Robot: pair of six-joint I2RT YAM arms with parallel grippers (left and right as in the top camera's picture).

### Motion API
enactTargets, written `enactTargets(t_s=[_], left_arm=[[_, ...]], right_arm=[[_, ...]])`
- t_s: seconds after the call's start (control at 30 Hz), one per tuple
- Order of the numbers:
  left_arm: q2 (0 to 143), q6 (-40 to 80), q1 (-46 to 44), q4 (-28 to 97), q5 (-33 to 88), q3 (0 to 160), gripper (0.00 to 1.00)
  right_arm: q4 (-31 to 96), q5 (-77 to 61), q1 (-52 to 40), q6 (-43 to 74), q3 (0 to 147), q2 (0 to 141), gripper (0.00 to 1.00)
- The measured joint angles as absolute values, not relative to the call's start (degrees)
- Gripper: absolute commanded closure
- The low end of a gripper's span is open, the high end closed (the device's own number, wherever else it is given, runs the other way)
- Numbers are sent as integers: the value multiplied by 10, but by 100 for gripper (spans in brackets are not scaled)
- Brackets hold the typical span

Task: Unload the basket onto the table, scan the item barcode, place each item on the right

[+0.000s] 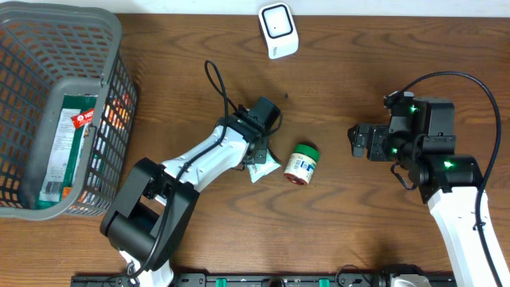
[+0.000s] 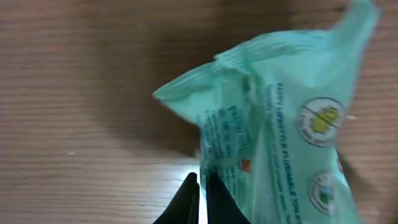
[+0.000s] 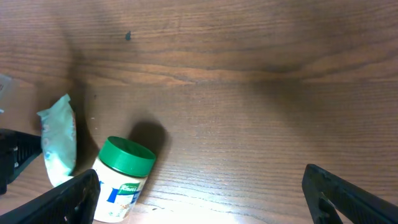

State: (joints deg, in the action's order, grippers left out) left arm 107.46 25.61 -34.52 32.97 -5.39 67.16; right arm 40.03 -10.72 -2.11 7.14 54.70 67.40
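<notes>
Running lengthwise away from left gripper (image 2: 200,178) (clamped shut): green packet (image 2: 283,124)

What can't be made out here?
Barcode on the pale green plastic packet: print blurred in left wrist view; overhead, the left gripper covers most of it.
Label of the green-lidded white jar: too small overhead; cut by the bottom edge in right wrist view.
Contents of the grey mesh basket: overhead, screened by its walls, cropped at the left edge.

Pale-green packet (image 2: 280,124), green-lidded jar (image 1: 302,163) — seemingly white-blue, grey mesh basket (image 1: 118,80)
</notes>
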Motion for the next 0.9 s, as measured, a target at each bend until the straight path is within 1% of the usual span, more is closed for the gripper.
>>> enactTargets(t_s=[0.17,0.3,0.5,0.67,0.9], left_arm=[[1068,248,-345,334,-90,674,92],[1026,239,-345,336,-94,681,92],[974,239,-345,331,-28,702,92],[1007,239,-345,332,27,701,92],[1091,239,-345,330,57,701,92]], right_arm=[[400,-107,-21,71,547,674,1],[400,-107,-21,71,547,674,1],[400,-107,-21,71,547,674,1],[400,-107,-21,71,547,674,1],[400,-107,-21,71,547,674,1]])
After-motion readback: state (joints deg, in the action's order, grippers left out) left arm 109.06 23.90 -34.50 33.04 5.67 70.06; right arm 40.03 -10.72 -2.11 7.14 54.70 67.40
